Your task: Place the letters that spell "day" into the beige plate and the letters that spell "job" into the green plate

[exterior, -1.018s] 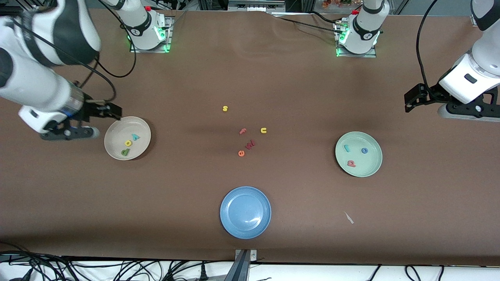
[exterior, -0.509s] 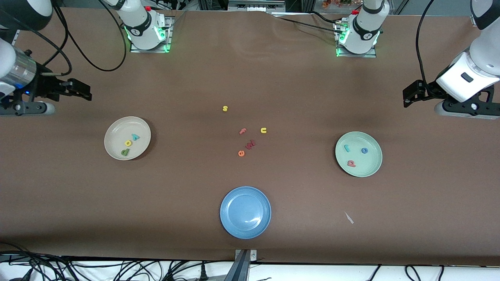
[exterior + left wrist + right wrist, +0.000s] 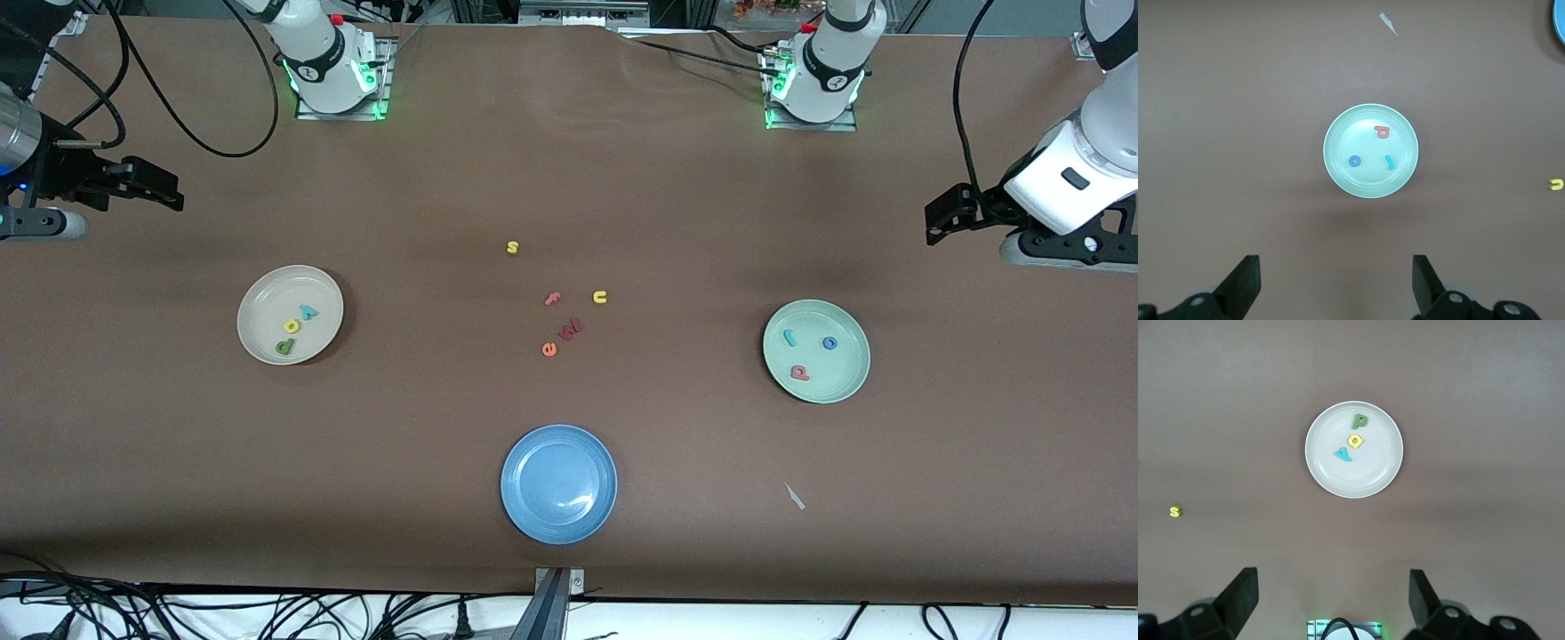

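Observation:
The beige plate (image 3: 258,302) lies toward the right arm's end and holds a green d (image 3: 284,347), a yellow a (image 3: 292,326) and a teal y (image 3: 308,312). The green plate (image 3: 845,378) lies toward the left arm's end and holds a teal j (image 3: 789,337), a blue o (image 3: 829,342) and a salmon b (image 3: 800,373). My right gripper (image 3: 173,196) hangs open and empty, high over the table edge, clear of the beige plate (image 3: 1371,473). My left gripper (image 3: 933,227) is also open and empty, raised, off to one side of the green plate (image 3: 1345,177).
A blue plate (image 3: 516,462) sits empty near the front camera. Loose letters lie mid-table: yellow s (image 3: 512,247), salmon f (image 3: 552,299), yellow u (image 3: 600,297), a dark red letter (image 3: 570,329) and orange e (image 3: 548,349). A white scrap (image 3: 794,496) lies beside the blue plate.
My right gripper has pulled away from the beige plate's rim, toward the table's end. The left gripper has barely shifted. No letter has moved.

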